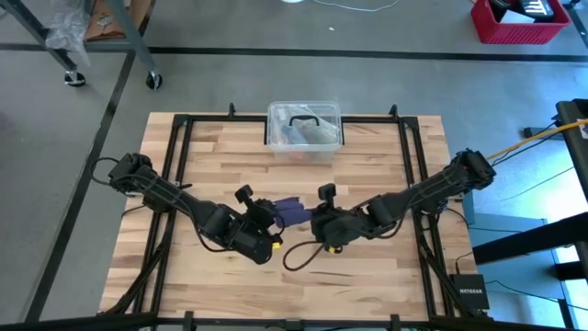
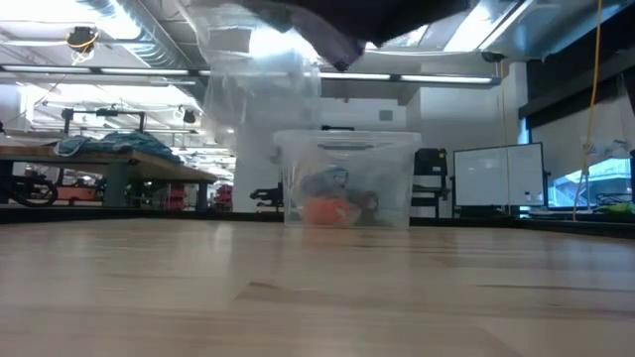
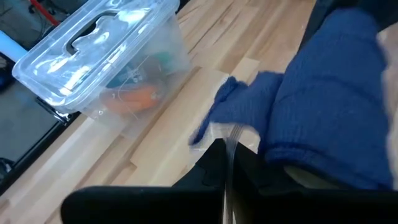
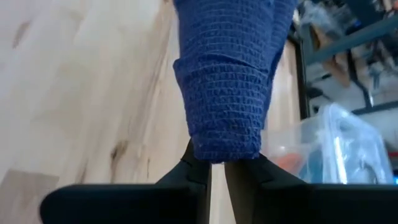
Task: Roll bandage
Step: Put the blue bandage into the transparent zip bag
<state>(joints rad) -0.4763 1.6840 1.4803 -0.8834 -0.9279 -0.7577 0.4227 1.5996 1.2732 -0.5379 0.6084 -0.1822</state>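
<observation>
Right tool pinching bandage, left tool closed, seemingly gripping it too

bandage: dark navy-blue soft woven strip with a ribbed crepe texture, bunched into a short thick wad rather than laid out flat. Sits mid-worktop, slightly toward the front edge, held up between the left claw and right claw. One end is partly rolled into a tube, pinched at the right claw's tips; loose folds hang by the left claw.
</observation>
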